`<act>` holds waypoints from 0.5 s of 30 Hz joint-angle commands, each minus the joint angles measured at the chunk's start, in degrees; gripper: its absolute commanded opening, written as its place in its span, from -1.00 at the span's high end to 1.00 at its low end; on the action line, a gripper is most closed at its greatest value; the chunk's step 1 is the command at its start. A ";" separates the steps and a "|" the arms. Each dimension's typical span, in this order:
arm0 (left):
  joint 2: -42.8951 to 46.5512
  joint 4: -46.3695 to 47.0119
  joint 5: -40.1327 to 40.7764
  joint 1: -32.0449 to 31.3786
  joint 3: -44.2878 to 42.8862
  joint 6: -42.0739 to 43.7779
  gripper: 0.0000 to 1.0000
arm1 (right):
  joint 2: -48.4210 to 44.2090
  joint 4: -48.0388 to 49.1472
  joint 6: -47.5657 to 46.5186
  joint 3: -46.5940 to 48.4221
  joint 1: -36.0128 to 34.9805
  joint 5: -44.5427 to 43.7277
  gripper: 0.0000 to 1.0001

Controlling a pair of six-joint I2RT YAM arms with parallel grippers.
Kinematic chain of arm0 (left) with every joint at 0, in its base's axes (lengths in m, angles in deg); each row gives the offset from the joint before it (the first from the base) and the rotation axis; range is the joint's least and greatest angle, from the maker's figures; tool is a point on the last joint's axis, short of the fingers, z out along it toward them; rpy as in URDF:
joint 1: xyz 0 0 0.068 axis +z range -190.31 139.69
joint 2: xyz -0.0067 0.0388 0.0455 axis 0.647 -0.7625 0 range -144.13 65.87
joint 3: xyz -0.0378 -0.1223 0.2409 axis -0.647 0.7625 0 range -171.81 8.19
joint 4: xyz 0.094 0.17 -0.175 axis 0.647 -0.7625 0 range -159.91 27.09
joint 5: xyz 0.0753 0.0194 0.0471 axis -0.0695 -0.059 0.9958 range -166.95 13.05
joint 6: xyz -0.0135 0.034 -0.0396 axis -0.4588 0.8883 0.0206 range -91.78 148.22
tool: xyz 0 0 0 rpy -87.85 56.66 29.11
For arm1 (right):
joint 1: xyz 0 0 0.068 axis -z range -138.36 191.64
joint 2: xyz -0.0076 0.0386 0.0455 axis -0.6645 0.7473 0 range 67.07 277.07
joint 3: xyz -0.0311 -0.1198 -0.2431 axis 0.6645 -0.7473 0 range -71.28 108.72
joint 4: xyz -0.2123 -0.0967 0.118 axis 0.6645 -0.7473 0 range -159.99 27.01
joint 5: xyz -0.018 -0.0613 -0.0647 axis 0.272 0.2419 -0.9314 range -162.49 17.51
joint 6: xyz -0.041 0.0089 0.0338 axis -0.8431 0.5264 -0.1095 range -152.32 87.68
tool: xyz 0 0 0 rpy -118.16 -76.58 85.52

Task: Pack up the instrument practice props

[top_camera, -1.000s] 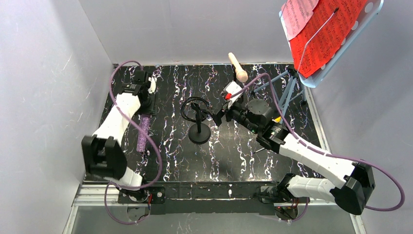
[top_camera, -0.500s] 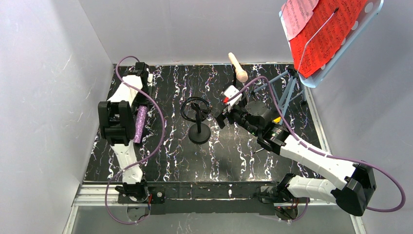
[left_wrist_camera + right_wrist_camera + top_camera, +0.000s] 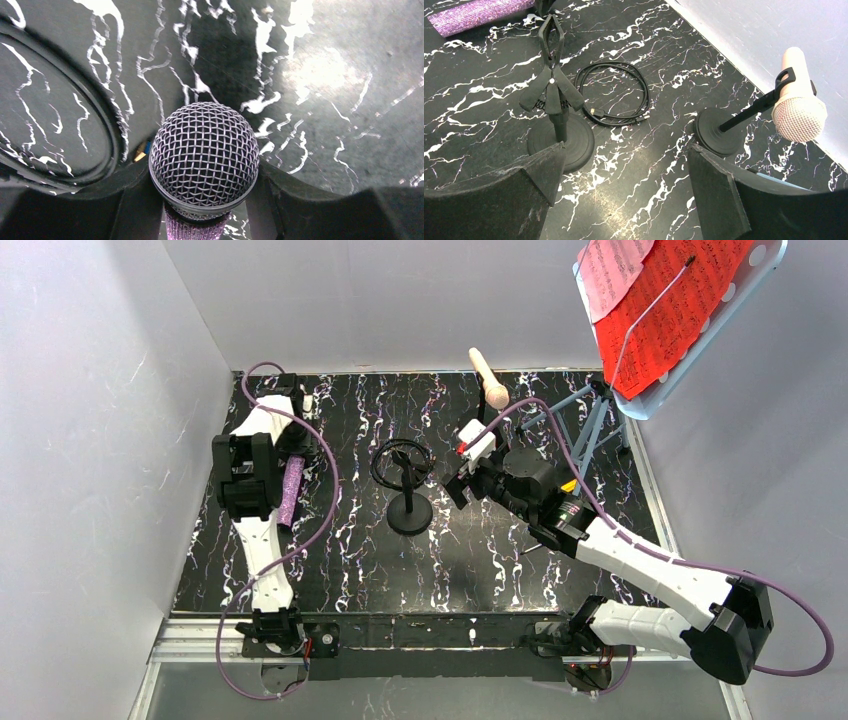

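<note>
Gripping the purple mic (image 3: pixel 192 231) at the table's (image 3: pixel 500 560) 9 o'clock, my left pincer (image 3: pixel 205 215) clamps under its silver mesh grille (image 3: pixel 204 150). My right pincer (image 3: pixel 624 175) gapes; post (image 3: pixel 560 137) and cable coil (image 3: pixel 616 97) ahead at 11 o'clock, cream mic (image 3: pixel 799 110) at 2.

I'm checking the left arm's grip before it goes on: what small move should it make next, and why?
Probably opening its fingers to let go. The left gripper looks closed on the purple glitter microphone, fingers pressed against both sides under its silver grille, and the microphone lies close over the table.
</note>
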 commanded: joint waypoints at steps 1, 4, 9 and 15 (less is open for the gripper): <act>-0.26 3.38 3.35 1.64 -1.84 0.54 0.32 | -0.46 -0.22 0.96 3.64 -0.04 -0.20 -0.97; -0.47 4.75 3.87 1.85 -1.83 1.43 0.14 | -0.48 -0.37 0.96 4.14 -0.02 -0.24 -0.97; -1.34 5.59 1.01 1.92 -2.40 1.21 -0.07 | 0.30 -0.91 1.25 5.06 -0.08 1.06 -0.97; -0.60 6.80 0.21 1.95 -1.46 0.98 -0.24 | 0.78 -1.60 1.49 5.82 -0.06 2.02 -0.97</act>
